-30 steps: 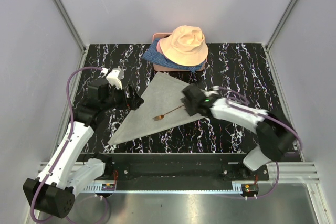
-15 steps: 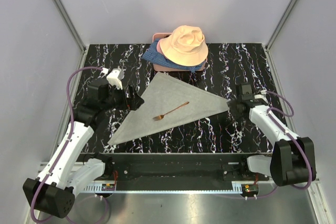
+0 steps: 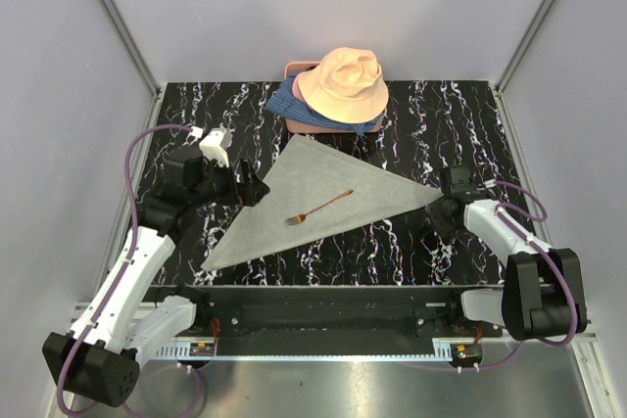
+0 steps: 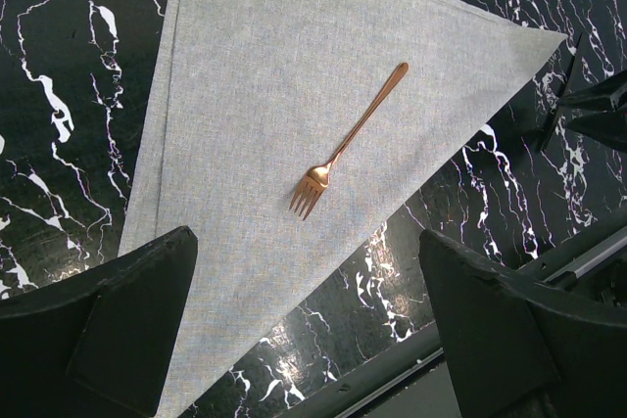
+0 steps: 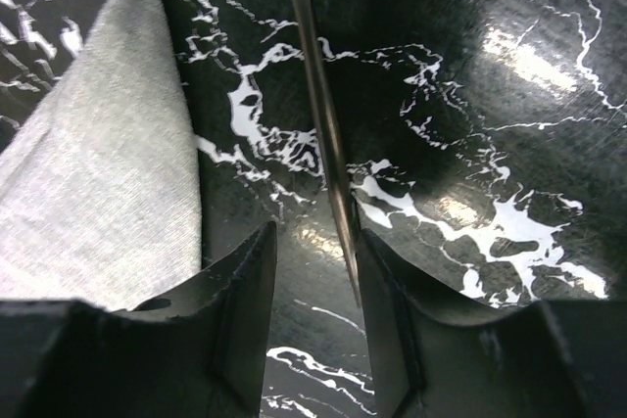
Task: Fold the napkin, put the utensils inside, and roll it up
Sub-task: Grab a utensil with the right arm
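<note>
Napkin (image 3: 284, 188) sits mid-table (image 3: 460, 124), folded to a triangle, fork (image 3: 319, 207) on it. Left gripper (image 3: 251, 186) at 9 o'clock, jaws wide. Right gripper (image 5: 314, 234) at 3 o'clock, jaws slightly apart, straddling thin utensil (image 5: 312, 75). Likely stiff, slick, low-lying: pinch mid-shaft.

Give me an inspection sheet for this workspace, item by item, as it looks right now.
Surface: black marbled table, white veining.
Job's things: napkin folded to a triangle; fork lying on it; a second slim utensil on the table by the napkin's right corner.
Clutter: peach hat on blue fabric, far edge.
Grippers: left gripper open, raised by the napkin's left edge; right gripper open, fingers astride the slim utensil.
Cables: purple cables along both arms, off the cloth.
Surroundings: grey walls, metal rails.
</note>
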Tool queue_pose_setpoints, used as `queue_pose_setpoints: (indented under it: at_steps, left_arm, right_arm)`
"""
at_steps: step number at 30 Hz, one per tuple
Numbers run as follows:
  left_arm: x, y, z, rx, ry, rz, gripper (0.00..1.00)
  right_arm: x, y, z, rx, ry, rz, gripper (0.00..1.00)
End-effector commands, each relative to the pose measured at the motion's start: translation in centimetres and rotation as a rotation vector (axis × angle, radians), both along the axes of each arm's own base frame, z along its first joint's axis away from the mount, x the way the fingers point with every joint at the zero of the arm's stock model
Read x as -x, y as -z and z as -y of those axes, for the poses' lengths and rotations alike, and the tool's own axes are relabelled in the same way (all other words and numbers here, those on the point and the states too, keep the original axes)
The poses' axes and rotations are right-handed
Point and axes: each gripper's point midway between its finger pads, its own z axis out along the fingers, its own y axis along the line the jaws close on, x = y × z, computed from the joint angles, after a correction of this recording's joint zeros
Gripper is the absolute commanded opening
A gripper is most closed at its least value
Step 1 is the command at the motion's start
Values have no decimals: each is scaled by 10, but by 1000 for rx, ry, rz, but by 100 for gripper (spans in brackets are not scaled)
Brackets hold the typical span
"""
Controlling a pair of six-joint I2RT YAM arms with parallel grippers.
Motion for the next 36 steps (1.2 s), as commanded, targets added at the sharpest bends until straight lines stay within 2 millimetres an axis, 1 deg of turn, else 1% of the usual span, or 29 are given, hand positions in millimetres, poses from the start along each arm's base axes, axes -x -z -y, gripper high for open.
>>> queue_pose_setpoints:
  at_steps: [1, 3, 5, 6, 8, 12, 15, 16, 18, 22, 25, 26, 28, 29, 31, 32, 34, 36]
  left_arm:
    - [1, 0, 6, 15, 32, 9, 99]
    - [1, 0, 5, 14, 30, 10, 99]
    - [1, 0, 5, 13, 31, 11, 99]
    - [1, 0, 5, 14, 30, 11, 99]
    - [0, 0, 6, 13, 30, 8, 99]
    - [1, 1, 5, 12, 30, 5, 99]
    - [0, 2, 5, 11, 29, 4, 99]
    - [0, 2, 5, 10, 29, 3, 99]
    - [0, 2, 6, 10, 31, 2, 99]
    - [0, 2, 6, 13, 34, -1, 99]
    - [1, 2, 6, 15, 33, -1, 99]
    - [1, 2, 6, 15, 34, -2, 99]
    - [1, 2, 7, 15, 34, -1, 99]
    - [1, 2, 7, 16, 35, -1, 99]
    - [1, 1, 7, 17, 37, 0, 99]
    - [1, 1, 7, 19, 37, -1, 99]
    - [1, 1, 7, 21, 36, 0, 99]
    - [2, 1, 8, 22, 39, -1, 99]
  right_arm:
    - [6, 12, 9, 41, -4, -51, 45]
    - [4, 15, 9, 43, -7, -63, 45]
    - [4, 17, 9, 49, -10, -70, 42]
    - [3, 18, 10, 52, -11, -74, 39]
    - [3, 21, 11, 58, -14, -83, 38]
    - [11, 33, 10, 52, -13, -116, 30]
    - [15, 37, 7, 34, -21, -118, 17]
    - [15, 37, 7, 33, -21, -115, 8]
    - [16, 36, 6, 30, -30, -111, 0]
    - [17, 30, 3, 14, -51, -90, 0]
    - [13, 18, -1, -7, -63, -49, 0]
    - [13, 11, -3, -15, -64, -26, 0]
    - [12, 5, -9, -55, -54, -1, 0]
    - [10, -2, -12, -71, -58, 26, 0]
    - [9, -8, -23, -104, -69, 46, 0]
    - [5, -16, -25, -105, -68, 68, 0]
    - [3, -22, -32, -101, -89, 81, 0]
    - [0, -21, -35, -103, -100, 71, 0]
